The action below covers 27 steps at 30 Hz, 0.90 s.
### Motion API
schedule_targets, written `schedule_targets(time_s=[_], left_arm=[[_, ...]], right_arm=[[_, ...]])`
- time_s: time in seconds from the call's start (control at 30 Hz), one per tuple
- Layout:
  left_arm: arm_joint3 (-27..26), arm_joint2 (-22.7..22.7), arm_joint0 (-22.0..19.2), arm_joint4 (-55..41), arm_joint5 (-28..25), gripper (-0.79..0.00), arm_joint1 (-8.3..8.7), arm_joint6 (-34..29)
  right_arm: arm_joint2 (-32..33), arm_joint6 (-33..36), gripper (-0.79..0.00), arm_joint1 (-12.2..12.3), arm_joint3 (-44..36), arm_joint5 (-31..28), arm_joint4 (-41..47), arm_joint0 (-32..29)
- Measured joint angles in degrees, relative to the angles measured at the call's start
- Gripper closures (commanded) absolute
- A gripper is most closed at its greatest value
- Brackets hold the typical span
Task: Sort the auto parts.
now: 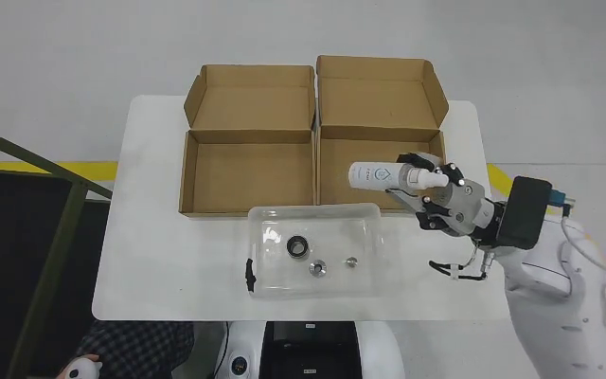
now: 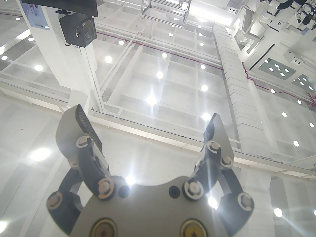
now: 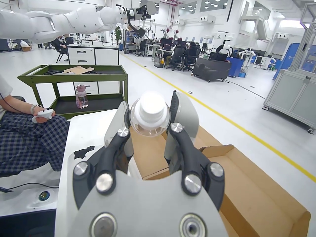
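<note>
My right gripper (image 1: pixel 428 192) is shut on a white spray bottle (image 1: pixel 383 175), held lying sideways over the front edge of the right cardboard box (image 1: pixel 379 166). In the right wrist view the bottle (image 3: pixel 149 118) sits cap-end toward the camera between the fingers (image 3: pixel 181 119). A clear plastic bin (image 1: pixel 317 275) at the table's front holds a black ring bearing (image 1: pixel 298 248) and two small metal parts (image 1: pixel 318 268) (image 1: pixel 350 261). My left gripper (image 2: pixel 148 127) is open, points up at the ceiling and holds nothing.
A second open cardboard box (image 1: pixel 248 171) stands left of the right one, both behind the bin. A small black piece (image 1: pixel 249 276) lies at the bin's left edge. The white table (image 1: pixel 151 237) has bare room on both sides.
</note>
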Motion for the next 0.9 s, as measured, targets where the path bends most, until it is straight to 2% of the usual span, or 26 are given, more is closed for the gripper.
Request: schedule_targets(time_s=[0.43, 0.9], left_arm=[[0.0, 0.0, 0.0, 0.0, 0.0, -0.785, 0.0, 0.0], [0.0, 0.0, 0.0, 0.0, 0.0, -0.785, 0.0, 0.0]], right_arm=[[-0.13, -1.22, 0.0, 0.13, 0.1, 0.45, -0.95, 0.01], [-7.81, 6.61, 0.0, -0.16, 6.56, 6.71, -3.4, 5.91]])
